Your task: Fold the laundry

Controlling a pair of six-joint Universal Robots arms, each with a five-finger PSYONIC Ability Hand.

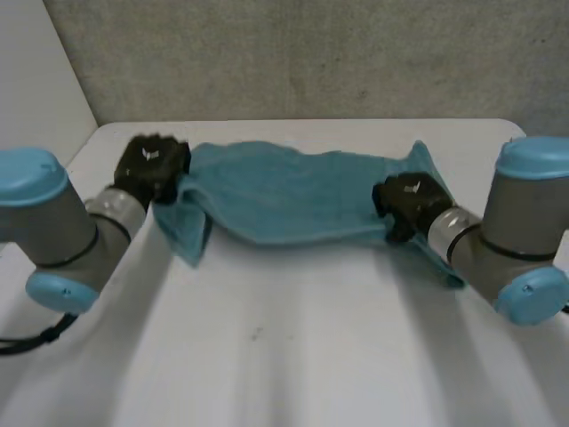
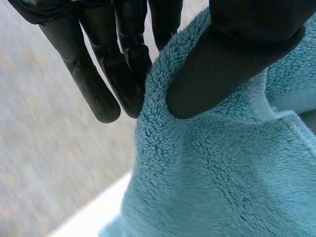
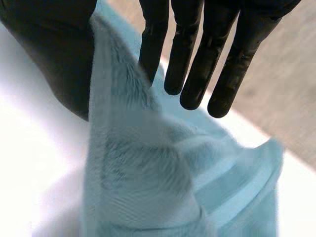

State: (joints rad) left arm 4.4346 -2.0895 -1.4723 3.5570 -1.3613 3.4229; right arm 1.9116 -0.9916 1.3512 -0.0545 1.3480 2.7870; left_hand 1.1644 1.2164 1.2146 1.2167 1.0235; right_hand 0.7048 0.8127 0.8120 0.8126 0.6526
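Teal towel (image 1: 293,200) spread between both hands over white table (image 1: 284,347), left hand (image 1: 151,167) pinching one end (thumb against straight fingers), right hand (image 1: 411,203) pinching the other likewise

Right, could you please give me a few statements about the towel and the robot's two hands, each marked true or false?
1. The towel is light blue. True.
2. The left hand is open and clear of the towel. False: its thumb and fingers pinch the towel's edge.
3. The right hand pinches the towel between thumb and fingers. True.
4. The towel lies folded in a neat square in the middle of the white table. False: it is stretched out between the two hands.
5. Both hands are at the same end of the towel. False: they are at opposite ends.
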